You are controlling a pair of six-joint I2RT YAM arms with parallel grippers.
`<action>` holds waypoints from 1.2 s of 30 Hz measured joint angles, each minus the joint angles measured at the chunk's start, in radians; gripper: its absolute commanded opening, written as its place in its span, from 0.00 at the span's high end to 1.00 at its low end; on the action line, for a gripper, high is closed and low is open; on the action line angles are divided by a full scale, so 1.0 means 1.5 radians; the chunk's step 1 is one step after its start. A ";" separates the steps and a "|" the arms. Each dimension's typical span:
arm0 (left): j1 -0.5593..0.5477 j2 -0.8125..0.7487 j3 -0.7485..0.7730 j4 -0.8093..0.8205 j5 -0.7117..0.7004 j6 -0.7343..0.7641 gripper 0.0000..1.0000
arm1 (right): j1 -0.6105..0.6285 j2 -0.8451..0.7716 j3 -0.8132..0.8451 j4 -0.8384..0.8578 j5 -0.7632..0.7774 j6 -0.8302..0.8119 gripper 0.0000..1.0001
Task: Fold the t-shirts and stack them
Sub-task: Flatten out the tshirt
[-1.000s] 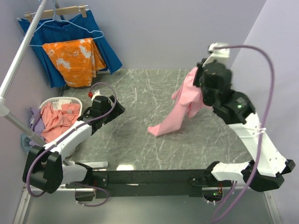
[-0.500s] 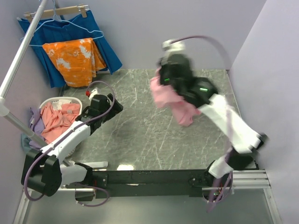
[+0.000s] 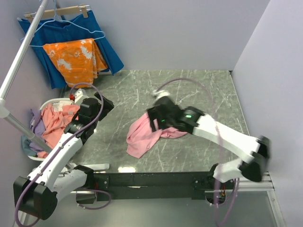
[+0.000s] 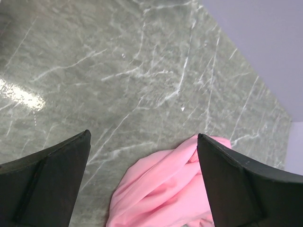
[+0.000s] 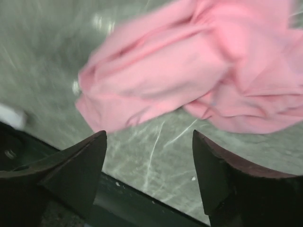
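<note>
In the top view, the light pink t-shirt (image 3: 142, 137) is seen crumpled on the marble table (image 3: 199, 90), near its middle. Half a second before, it was carried aloft by the right gripper (image 3: 155, 124), which is now lowered just beside the cloth. The left gripper (image 3: 100, 105) has been drawn back toward the basket (image 3: 47, 103), where a salmon-pink t-shirt (image 3: 57, 120) and a lilac t-shirt (image 3: 34, 117) are heaped.

In the left wrist view, the jaws are spread wide with nothing between them, and the light pink t-shirt is seen ahead on the table.

In the right wrist view, the jaws are parted and nothing is gripped. The shirt is seen lying loose on the table past the fingers (image 5: 71, 165).
</note>
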 measured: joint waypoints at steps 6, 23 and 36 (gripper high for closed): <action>0.004 0.026 0.000 0.025 0.016 0.010 0.02 | -0.157 -0.174 -0.107 0.091 0.054 0.052 0.26; 0.005 0.195 0.000 0.078 0.138 0.023 0.03 | -0.332 0.106 -0.136 0.217 -0.023 0.040 0.40; 0.005 0.223 0.000 0.082 0.139 0.030 0.03 | -0.338 0.214 -0.137 0.269 -0.111 0.037 0.46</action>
